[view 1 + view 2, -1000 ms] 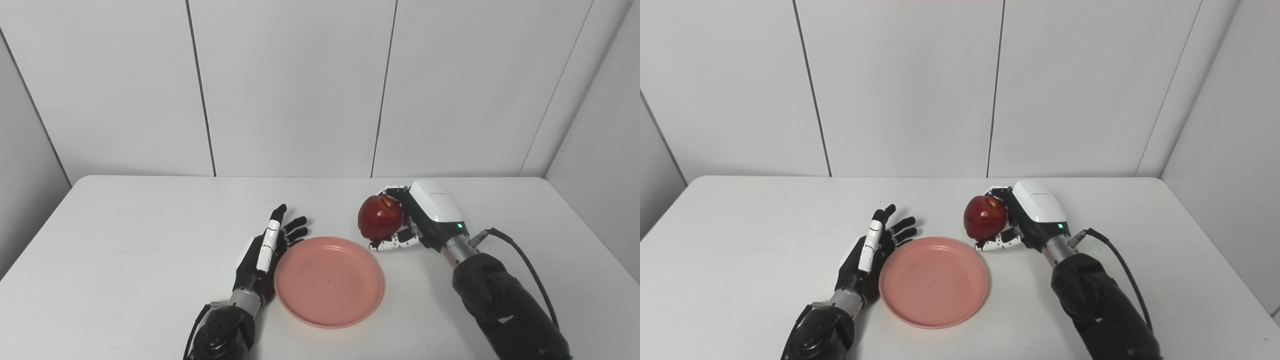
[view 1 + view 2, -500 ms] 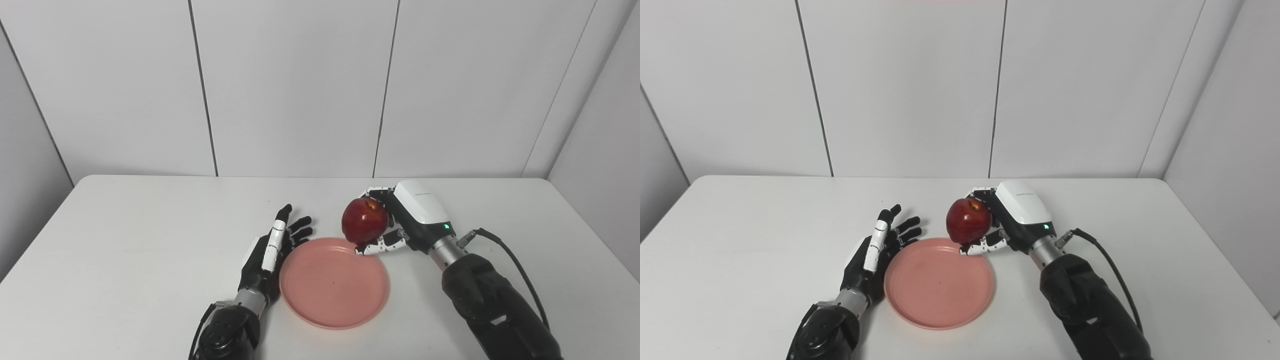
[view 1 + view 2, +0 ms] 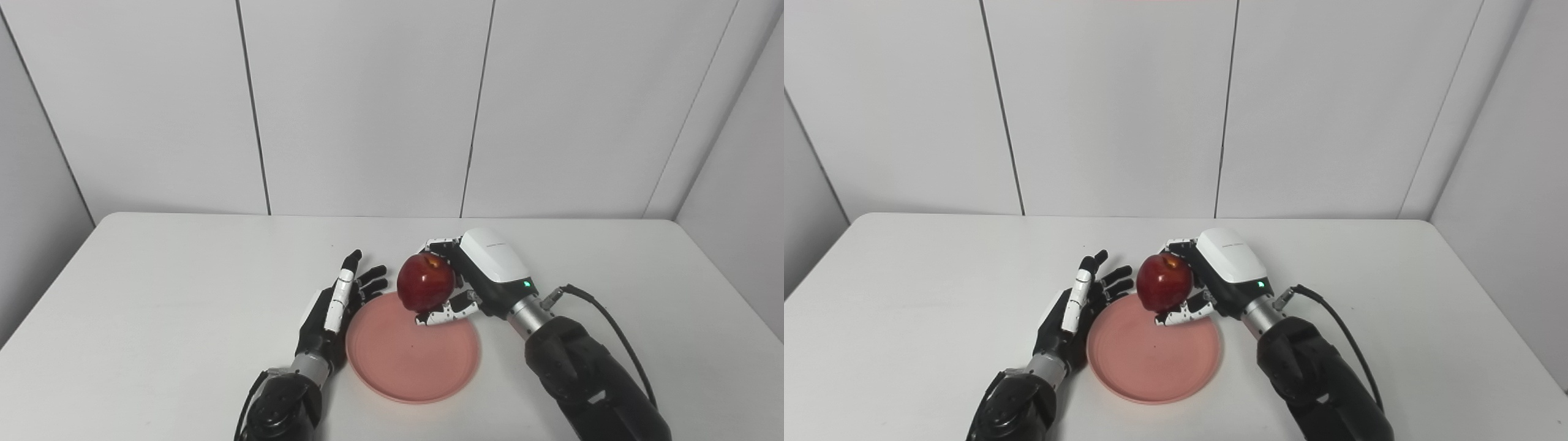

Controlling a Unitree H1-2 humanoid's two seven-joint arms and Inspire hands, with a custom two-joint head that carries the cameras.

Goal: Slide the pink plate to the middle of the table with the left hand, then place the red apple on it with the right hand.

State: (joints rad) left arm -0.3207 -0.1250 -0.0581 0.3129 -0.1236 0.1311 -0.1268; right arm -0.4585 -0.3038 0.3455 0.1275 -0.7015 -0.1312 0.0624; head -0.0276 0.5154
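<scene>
Red and glossy, the apple sits in the grip of the right hand, whose fingers curl under and around the fruit while the white back of the hand faces up. The apple is held above the far part of the pink plate, clear of its surface, stem end up. The right arm comes in from the lower right with a black cable looping off the wrist.

The plate lies flat on the white bench, near the middle and toward the near edge. Just beside its left rim rests the left hand, holding nothing, its fingers spread and pointing away from the robot, its side along the plate's rim; whether it actually touches the rim cannot be told. The left forearm runs down to the bottom edge of the view.

Behind the bench stand plain pale wall panels with dark vertical seams.
</scene>
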